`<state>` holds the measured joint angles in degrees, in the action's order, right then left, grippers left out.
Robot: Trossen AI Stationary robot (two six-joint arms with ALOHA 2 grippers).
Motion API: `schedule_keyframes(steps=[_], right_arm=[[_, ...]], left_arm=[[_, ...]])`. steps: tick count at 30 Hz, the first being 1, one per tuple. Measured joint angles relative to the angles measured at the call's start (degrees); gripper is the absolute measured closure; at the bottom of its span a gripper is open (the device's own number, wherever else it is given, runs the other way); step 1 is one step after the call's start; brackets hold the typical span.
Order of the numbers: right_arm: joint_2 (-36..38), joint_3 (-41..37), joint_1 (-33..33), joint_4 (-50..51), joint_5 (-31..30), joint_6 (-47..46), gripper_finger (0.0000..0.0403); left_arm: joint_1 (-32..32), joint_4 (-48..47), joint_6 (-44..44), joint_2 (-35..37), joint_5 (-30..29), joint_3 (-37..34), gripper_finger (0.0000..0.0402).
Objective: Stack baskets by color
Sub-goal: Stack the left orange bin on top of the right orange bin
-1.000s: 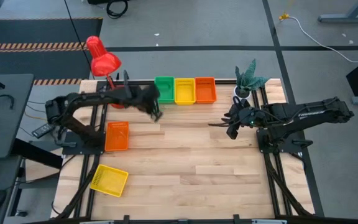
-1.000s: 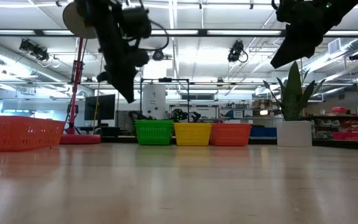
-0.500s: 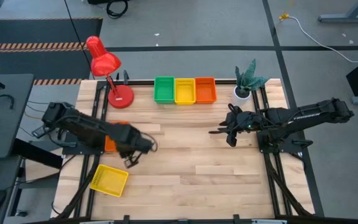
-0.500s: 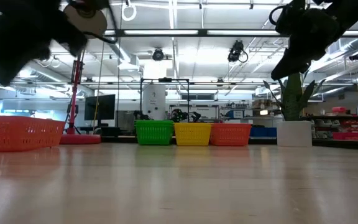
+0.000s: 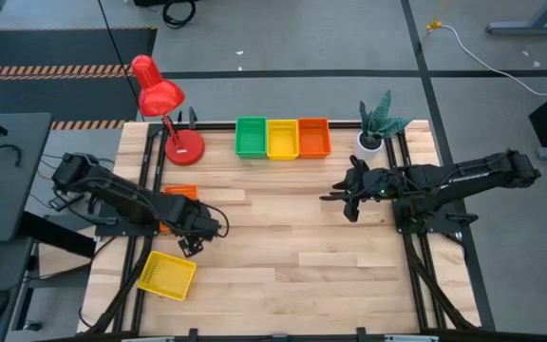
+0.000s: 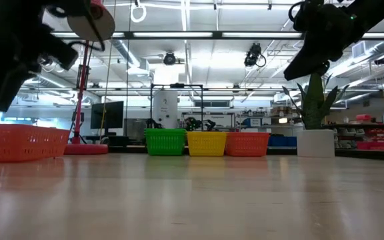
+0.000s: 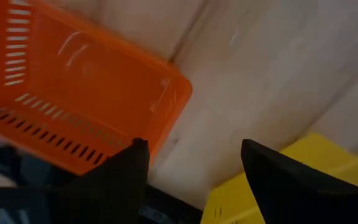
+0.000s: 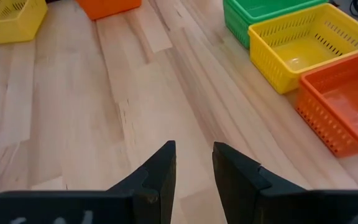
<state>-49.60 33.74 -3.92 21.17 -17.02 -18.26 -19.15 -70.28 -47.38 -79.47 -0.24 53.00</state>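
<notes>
Left end effector (image 5: 195,247) moved down, opened; between orange basket (image 5: 179,194), yellow basket (image 5: 167,275).

Bright, even ceiling strip-light; left wrist view motion-blurred; soft, faint shadows.

Two robot arms, both matte black and built from slim jointed segments, mounted on black metal frames at either side of the table. The right arm's long forearm link carries pale lettering too small to read. The left gripper (image 7: 194,165) and the right gripper (image 8: 193,168) each end in two flat, dark, wedge-shaped fingers with angular stepped edges.
</notes>
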Motion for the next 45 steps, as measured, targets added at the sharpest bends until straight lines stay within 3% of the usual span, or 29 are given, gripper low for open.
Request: schedule_keyframes(steps=[4, 9, 15, 26, 37, 45], right_arm=[[0.0, 0.0, 0.0, -0.1, 0.0, -1.6, 0.0292], [0.0, 0.0, 0.0, -0.3, 0.0, -1.3, 0.0292], [0.0, 0.0, 0.0, -1.1, 0.0, -1.1, 0.0292], [1.6, 0.1, 0.0, -1.4, 2.2, -1.5, 0.0292], [5.7, 9.7, 0.0, 7.4, 3.6, 4.2, 0.0299], [7.1, 14.8, 0.0, 20.2, 3.7, 3.7, 0.03]], left_arm=[[0.4, 5.2, 2.2, 0.0, -0.4, -3.9, 0.0143], [0.3, 12.2, 3.0, -0.1, -2.4, -6.9, 0.0178], [0.3, 12.5, 1.6, -0.1, -5.6, -7.8, 0.0241], [0.3, 20.3, 1.7, -0.1, -5.0, -10.4, 0.0379], [3.6, 30.4, 8.0, -1.7, -8.1, -0.2, 0.0394], [11.3, 42.6, 23.0, -17.0, -9.1, 12.3, 0.0393]])
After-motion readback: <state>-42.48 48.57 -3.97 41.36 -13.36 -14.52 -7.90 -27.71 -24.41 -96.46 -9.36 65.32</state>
